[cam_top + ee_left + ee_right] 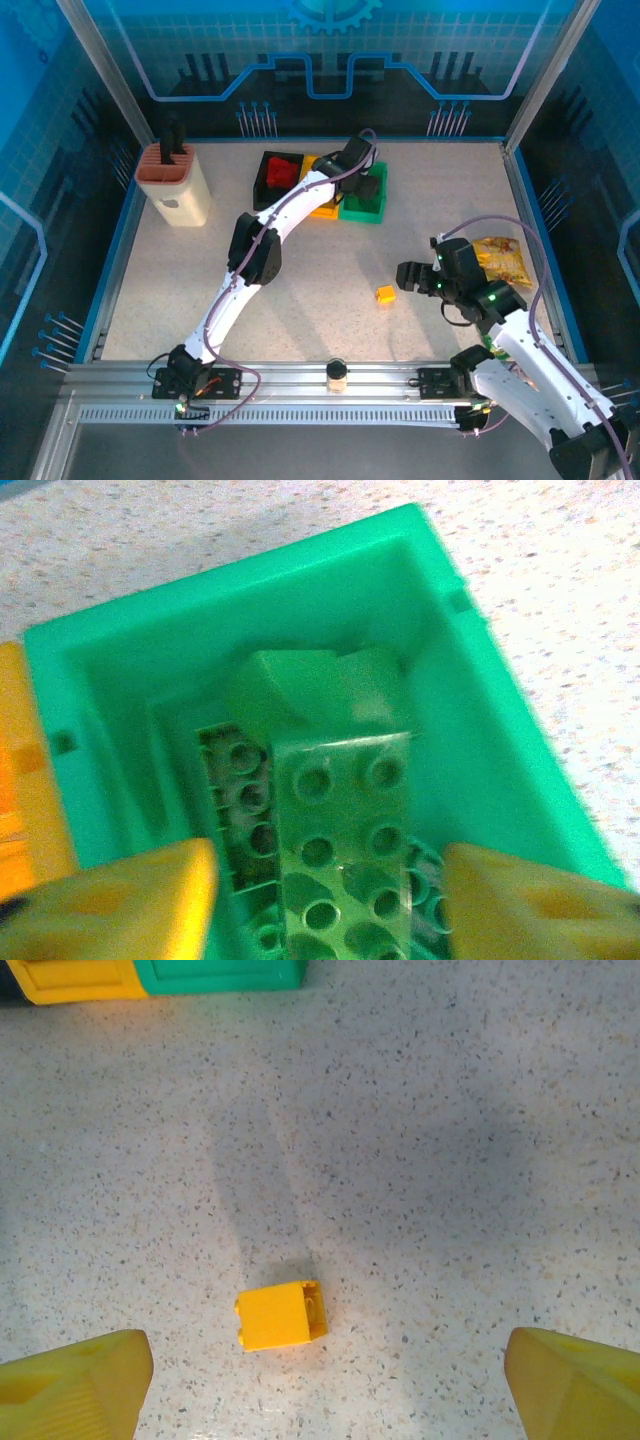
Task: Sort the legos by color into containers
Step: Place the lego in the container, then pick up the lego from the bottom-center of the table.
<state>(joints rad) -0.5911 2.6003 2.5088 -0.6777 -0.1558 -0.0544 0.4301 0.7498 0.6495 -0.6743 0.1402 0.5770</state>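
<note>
From above: knife block [175, 185] far left, snack bag [500, 262] beside right gripper [408, 275], left arm [290, 205] masking yellow bin [325, 208]. Left wrist: left gripper [330, 900] spread wide above green bricks [345, 830] inside green bin [500, 750]. Right wrist: jaws gaping, yellow brick [281, 1314] on table [450, 1160] ahead.

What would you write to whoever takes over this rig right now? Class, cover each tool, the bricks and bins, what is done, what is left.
Left tool: open over the green bin, green bricks lying inside.
Right tool: open, hovering above one yellow brick on the table.
Bins: black bin holds red bricks; yellow bin sits between it and the green one.
Done: reds and greens are binned.
Left: probably that yellow brick into the yellow bin.
</note>
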